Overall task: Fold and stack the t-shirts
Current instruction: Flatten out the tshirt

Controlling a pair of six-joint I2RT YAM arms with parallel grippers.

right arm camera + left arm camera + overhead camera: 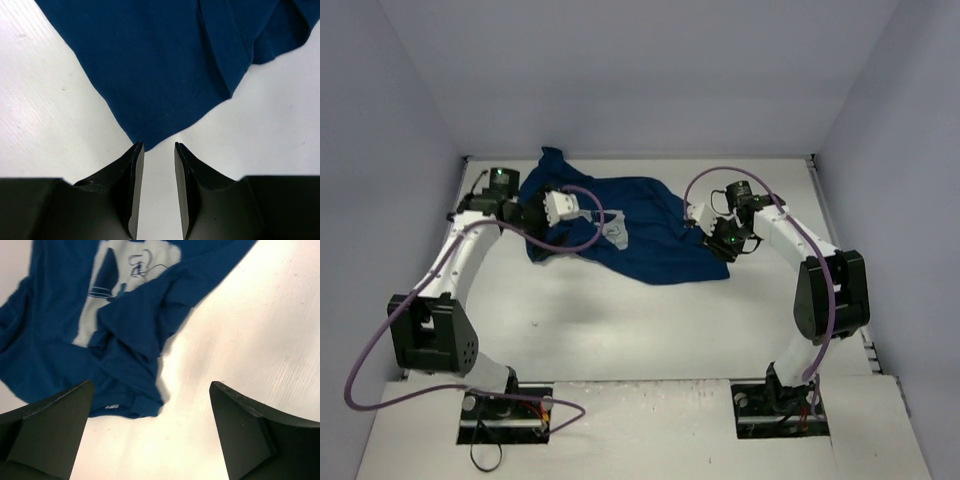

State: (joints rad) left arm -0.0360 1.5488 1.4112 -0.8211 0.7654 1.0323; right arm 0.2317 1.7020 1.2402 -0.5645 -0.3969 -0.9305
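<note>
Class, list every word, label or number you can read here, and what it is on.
None can be read.
Print on the t-shirt: a drawing with scribbled lines, no legible letters.
White tag at its hem: too small to read.

Bright, even light fell from overhead. In the top view the white table [620, 330] carried only faint, soft shadows beneath the arms [460, 260], and the picture was slightly grainy. In the left wrist view the t-shirt [130, 335] threw a narrow soft shadow along its right edge, and the table washed out towards the upper right. The right wrist's dark fingers [120, 200] caught a dull sheen.
</note>
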